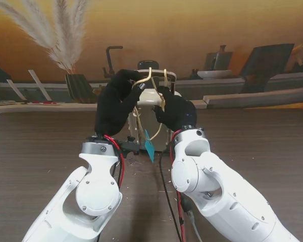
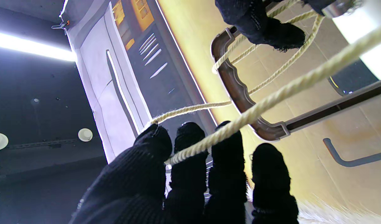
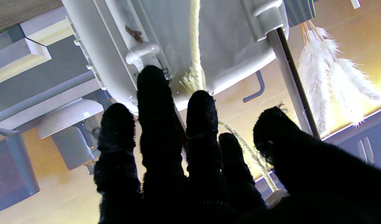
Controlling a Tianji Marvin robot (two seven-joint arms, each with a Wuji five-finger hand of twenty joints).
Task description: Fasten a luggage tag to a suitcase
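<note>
suitcase [image 1: 150,103]: white, small, upright, centre of stand frame, handle [image 1: 152,74] raised
tag [image 1: 150,146]: teal, hangs on cream rope [image 1: 149,76], lower centre, between both wrists
left hand [image 1: 116,101]: gloved black, clamped on rope at handle
right hand [image 1: 175,111]: gloved black, fingers against suitcase and rope; grip unclear, cannot tell

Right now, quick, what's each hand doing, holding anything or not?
Left hand: shut on the rope, pinched between its fingertips.
Right hand: rope runs by its fingers near the suitcase; grip cannot be told.
</note>
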